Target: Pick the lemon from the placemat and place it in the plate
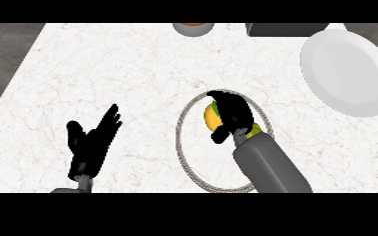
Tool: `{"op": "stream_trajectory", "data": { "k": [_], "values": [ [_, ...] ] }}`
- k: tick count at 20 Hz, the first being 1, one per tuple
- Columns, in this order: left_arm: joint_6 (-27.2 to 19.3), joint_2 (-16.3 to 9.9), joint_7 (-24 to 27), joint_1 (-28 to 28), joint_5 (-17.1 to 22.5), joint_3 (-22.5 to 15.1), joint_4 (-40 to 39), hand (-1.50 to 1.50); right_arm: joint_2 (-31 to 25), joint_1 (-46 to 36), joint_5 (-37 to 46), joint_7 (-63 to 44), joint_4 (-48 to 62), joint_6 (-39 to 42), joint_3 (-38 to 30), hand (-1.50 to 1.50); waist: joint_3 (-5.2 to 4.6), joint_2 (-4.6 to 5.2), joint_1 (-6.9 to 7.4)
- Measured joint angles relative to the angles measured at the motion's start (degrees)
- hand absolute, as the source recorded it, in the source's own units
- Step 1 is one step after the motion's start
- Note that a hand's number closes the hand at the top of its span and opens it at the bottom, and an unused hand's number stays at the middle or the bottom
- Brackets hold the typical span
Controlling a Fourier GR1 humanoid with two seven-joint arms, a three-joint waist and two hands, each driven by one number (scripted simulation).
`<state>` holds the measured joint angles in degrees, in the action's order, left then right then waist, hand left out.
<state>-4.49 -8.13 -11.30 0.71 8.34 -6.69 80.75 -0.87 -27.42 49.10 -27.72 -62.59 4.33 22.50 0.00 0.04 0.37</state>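
Lemon (211,117) is sitting inside the round placemat (186,150), toward its upper part, mostly hidden. Only a yellow sliver with a green end is showing at the left of the right robot hand (230,114).

That robot hand is curling over the lemon, fingers wrapped across the top, thumb dropping along the near side. I'm reading it as closed on the fruit, though I can't tell if the lemon is off the mat yet.

Step I'm working, as I judge it: securing the grasp, then lifting. To do it well I'm aiming to keep the wrist level and go straight up first, so the lemon doesn't roll out the open left side where it's peeking through. Then I'm planning to swing up and right toward the white plate (341,75), which is well apart at the right edge of the counter (111,70), and to let go low over the plate's middle, not its rim.

Left robot hand (92,140) is resting open at lower left, fingers up, touching nothing.

Small bowl (193,28) and a dark object (284,29) are sitting at the far edge, out of my path.
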Motion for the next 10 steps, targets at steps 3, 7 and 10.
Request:
{"op": "stream_trajectory", "data": {
  "k": [3, 7, 10],
  "values": [
    [-0.3, 0.7, -0.6, -0.3, -0.5, 0.0, 0.2, 0.0, 0.1, -0.7, 2.2, 3.2, 3.1, -1.3, 0.3, 1.5, -0.03, -0.13, -0.01],
    [0.6, 0.2, -1.9, 0.8, -0.6, 0.7, 2.5, 0.0, 0.3, -1.0, 5.1, 4.9, 4.7, -3.0, 0.2, 1.5, -0.06, -0.29, -0.05],
    [0.6, 1.0, -2.0, 0.8, -1.3, 0.8, 2.7, 0.0, 0.1, 0.0, 6.5, 5.0, 3.1, -3.4, 0.6, 1.5, -0.04, -0.27, -0.12]
  ]
}}
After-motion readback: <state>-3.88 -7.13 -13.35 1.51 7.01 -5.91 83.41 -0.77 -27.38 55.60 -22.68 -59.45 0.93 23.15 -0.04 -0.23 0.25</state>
